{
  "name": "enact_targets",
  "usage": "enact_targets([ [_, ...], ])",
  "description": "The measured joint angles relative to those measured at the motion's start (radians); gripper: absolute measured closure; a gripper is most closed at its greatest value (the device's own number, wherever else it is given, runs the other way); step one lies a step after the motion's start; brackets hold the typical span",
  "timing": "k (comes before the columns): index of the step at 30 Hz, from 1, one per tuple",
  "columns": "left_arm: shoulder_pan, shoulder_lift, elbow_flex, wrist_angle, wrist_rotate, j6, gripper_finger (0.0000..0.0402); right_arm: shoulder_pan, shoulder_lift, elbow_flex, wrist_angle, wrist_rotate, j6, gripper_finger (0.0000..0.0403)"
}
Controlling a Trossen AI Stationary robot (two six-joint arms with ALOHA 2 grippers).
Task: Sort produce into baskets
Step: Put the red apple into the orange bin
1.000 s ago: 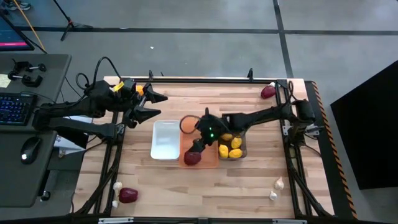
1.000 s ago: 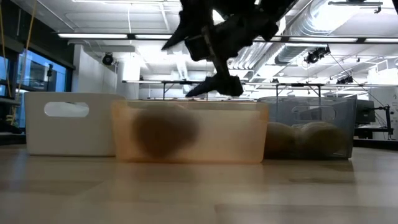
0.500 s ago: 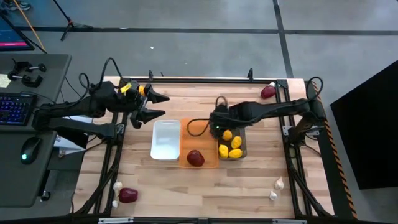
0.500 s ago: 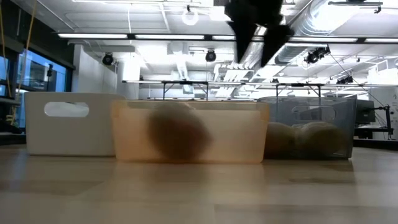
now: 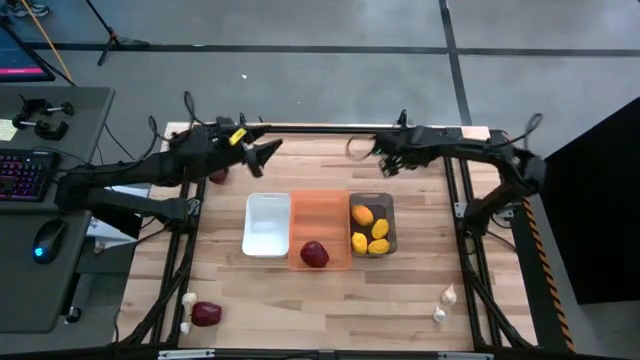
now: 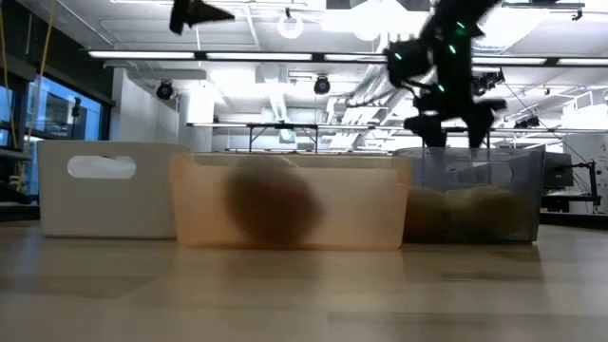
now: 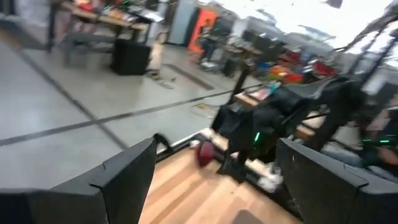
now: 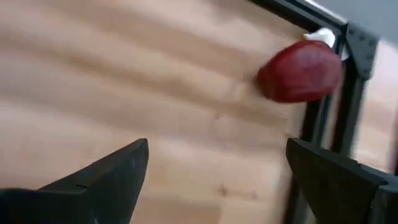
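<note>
Front edge of the table [image 5: 330, 315]: a red piece [image 5: 206, 314] and two garlic bulbs [image 5: 189, 298] lie at the left corner, and two more bulbs [image 5: 444, 303] at the right corner, with open wood between them.

Mid-table, three bins stand side by side and touching. The white bin [image 5: 267, 205] is empty, the orange bin [image 5: 322, 205] holds one red fruit [image 5: 314, 254], and the grey bin [image 5: 387, 222] holds lemons [image 5: 370, 231]. Bare board runs on both sides of the row and behind it to the far rail [image 5: 320, 128].

Past the bins, my left gripper [image 5: 268, 152] hangs in the air over the far-left part of the board, above and behind the white bin. Its fingers are spread wide and nothing is between them. The left wrist view shows it pointing across the table toward my right arm.

My right gripper [image 5: 384, 160] hovers near the far rail, behind the grey bin. It too is spread wide and carries nothing. In the right wrist view, a red one [image 8: 300, 71] lies on the wood beyond its fingers [image 8: 112, 174], well apart from them and close against the black corner frame [image 8: 354, 56]. A garlic bulb [image 8: 321, 36] shows just past it. Clear wood separates the gripper from that fruit.
</note>
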Motion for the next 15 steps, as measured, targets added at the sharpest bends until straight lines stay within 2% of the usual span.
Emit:
enact_targets([
  [4, 0.074, 0.076, 0.000, 0.067, 0.002, -0.077, 0.0083, -0.169, -0.084, -0.148, 0.182, -0.032, 0.031, 0.0034],
  [9, 0.183, 0.171, 0.043, 0.128, 0.095, -0.101, 0.0083, -0.289, -0.130, -0.229, 0.347, -0.014, 0.055, 0.0034],
  [13, 0.279, 0.255, 0.110, 0.125, 0.217, -0.068, 0.0083, -0.326, -0.124, -0.235, 0.365, 0.078, 0.071, 0.0034],
  [15, 0.326, 0.297, 0.144, 0.128, 0.298, -0.045, 0.0083, -0.335, -0.117, -0.236, 0.351, 0.127, 0.132, 0.0034],
])
